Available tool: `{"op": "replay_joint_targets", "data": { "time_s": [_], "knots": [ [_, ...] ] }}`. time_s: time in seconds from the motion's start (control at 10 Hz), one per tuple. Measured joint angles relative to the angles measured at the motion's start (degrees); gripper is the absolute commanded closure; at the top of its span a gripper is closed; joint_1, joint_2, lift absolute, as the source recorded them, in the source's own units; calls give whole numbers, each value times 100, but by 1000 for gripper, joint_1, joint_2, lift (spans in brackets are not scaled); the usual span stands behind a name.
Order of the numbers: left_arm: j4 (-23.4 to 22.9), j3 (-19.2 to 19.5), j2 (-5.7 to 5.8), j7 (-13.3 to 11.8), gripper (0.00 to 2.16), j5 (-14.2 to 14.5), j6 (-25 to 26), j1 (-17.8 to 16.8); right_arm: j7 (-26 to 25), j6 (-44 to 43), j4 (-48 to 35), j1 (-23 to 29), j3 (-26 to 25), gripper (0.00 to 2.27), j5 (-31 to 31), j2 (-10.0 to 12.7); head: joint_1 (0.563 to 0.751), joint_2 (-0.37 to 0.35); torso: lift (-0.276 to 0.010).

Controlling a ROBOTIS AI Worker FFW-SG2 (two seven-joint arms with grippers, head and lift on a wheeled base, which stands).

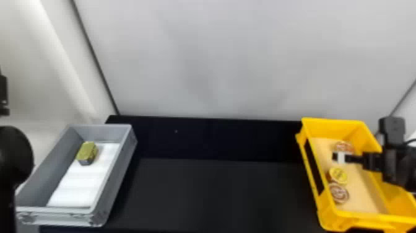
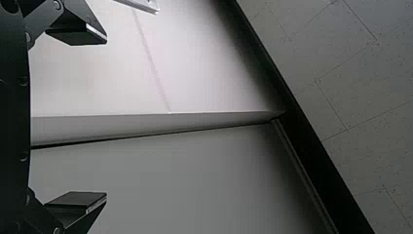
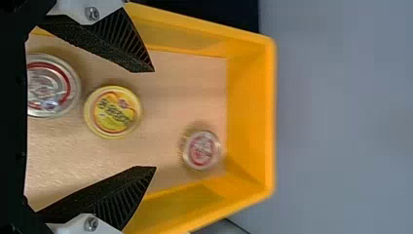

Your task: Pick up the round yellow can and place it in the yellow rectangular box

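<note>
1. Hovering over the yellow rectangular box [image 1: 334, 127], the right gripper [image 1: 340, 157] holds its fingers spread apart.
2. Below, the round yellow can [image 1: 338, 175] sits in that box, lid up.
3. Just beside it stands a red-ringed can [image 1: 339, 193]; another lidded can [image 1: 344, 146] occupies the box's far end.
4. Across the black table [image 1: 216, 192], a gold tin [image 1: 88, 151] rests in a grey bin [image 1: 117, 173].
5. At far left is the left arm [image 1: 14, 155], its fingers [image 2: 80, 199] likewise parted.
</note>
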Motion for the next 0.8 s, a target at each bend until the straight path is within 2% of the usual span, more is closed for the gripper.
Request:
{"op": "replay_joint_targets", "data": {
  "time_s": [0.2,0.4,0.6,0.8],
  "knots": [
    [-14,15,0,-8,142,0,28,6,-401,85,-1209,139,-23,87,-141,-16,692,54,-3],
    [-20,24,4,-16,142,-2,62,-2,-841,82,-2346,54,-19,87,-144,-33,692,54,-3],
    [-25,39,11,-21,142,-9,85,-8,-1170,-128,-3279,-243,113,87,23,-60,692,54,-3],
    [-33,62,20,-27,142,-16,95,-8,-1396,-400,-4040,-657,394,87,509,-70,692,54,-3]
  ]
}}
